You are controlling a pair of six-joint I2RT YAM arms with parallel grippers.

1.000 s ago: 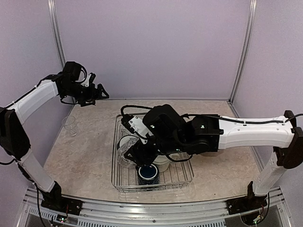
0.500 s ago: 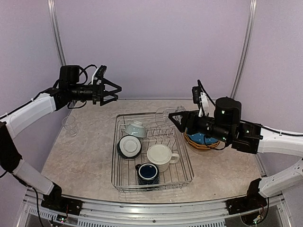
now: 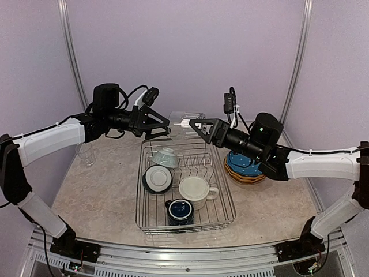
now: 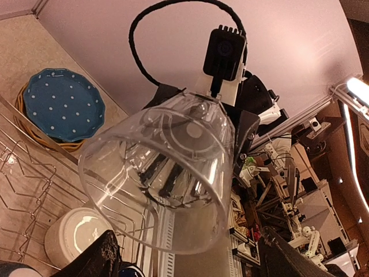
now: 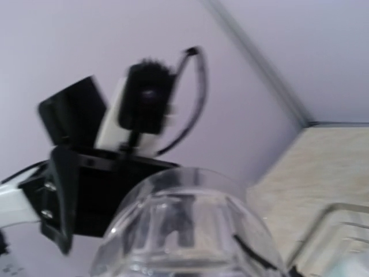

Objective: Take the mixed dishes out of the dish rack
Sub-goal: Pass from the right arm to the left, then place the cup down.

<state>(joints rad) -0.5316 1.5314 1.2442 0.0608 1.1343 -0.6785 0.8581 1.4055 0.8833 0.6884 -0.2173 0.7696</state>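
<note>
Inside, the rack (image 3: 142, 193) held two bowls (image 3: 157, 178), a cream mug (image 3: 194, 189) and a navy mug (image 3: 180, 212). Since the earlier frame, the right gripper (image 3: 198, 130) and left gripper (image 3: 167, 128) had converged above its far edge. The right gripper clamped the glass (image 3: 185, 119) in mid-air. The left gripper's jaws stood wide on either side of it, contact unconfirmed.

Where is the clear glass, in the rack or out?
Out: the right end effector holds the clear glass sideways in the air, clear of the dish rack.
</note>
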